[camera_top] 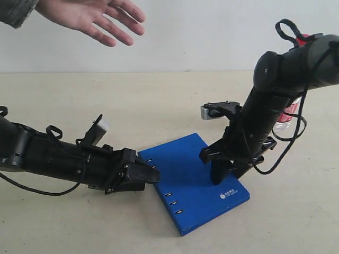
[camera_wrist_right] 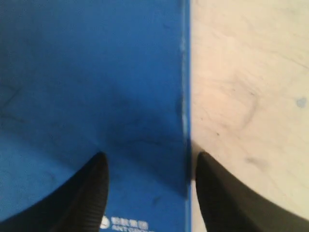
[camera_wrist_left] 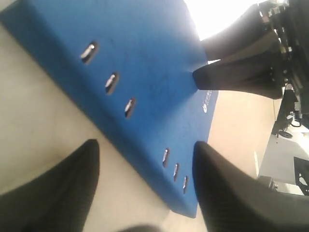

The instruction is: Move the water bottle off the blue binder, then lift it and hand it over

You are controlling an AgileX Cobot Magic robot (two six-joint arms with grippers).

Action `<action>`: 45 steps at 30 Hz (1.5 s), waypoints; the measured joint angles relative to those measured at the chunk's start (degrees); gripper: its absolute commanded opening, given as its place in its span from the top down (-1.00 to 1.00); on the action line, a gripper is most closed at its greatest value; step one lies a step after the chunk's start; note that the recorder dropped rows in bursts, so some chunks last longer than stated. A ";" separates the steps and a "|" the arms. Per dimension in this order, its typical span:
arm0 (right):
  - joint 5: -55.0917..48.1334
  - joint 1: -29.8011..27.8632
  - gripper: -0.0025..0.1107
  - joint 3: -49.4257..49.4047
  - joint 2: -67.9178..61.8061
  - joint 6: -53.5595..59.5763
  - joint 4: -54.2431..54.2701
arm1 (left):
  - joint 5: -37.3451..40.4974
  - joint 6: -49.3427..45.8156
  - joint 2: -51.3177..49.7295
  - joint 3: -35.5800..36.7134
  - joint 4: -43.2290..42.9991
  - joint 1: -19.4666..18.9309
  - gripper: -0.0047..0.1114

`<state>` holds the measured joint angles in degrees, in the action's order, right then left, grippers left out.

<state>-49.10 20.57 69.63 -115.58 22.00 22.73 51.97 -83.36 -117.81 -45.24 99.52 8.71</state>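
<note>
blue binder (camera_top: 183, 182), lower centre; water bottle (camera_top: 289, 117) off it, far right; left tool (camera_top: 151, 174), right tool (camera_top: 228, 174) open; lift, handover remain.

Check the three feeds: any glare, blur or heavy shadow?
Exterior view: even light, sharp on the flat bright blue ring binder. Left wrist view: blown-out white patch beyond the binder; left end effector soft-edged. Right wrist view: soft overall, small white logo smeared, shadow ahead of the right end effector.

We've got soft, even light in the exterior view; both wrist views blur, shadow darkens the blue binder (camera_wrist_right: 120, 135), and glare whitens the left wrist background.
</note>
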 measured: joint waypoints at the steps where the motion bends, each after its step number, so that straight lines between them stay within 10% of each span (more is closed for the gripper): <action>1: -0.16 0.00 0.36 0.00 -0.11 1.82 1.52 | 0.00 0.00 0.00 0.00 0.00 0.00 -0.02; 6: -8.19 -0.50 0.67 -0.23 -0.54 13.46 9.96 | -2.37 0.00 0.00 0.00 -0.13 -0.14 -0.02; 17: -25.20 -0.49 0.67 -0.62 -0.69 27.75 27.39 | -5.65 0.25 0.34 -0.47 1.86 -0.25 -0.02; 45: -9.34 -0.93 0.96 -0.71 -0.22 15.55 20.39 | 3.60 0.98 -0.60 0.18 0.59 -1.34 -0.02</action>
<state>-58.44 19.64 68.93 -115.80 37.55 43.12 55.57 -82.38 -118.41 -45.05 100.11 7.36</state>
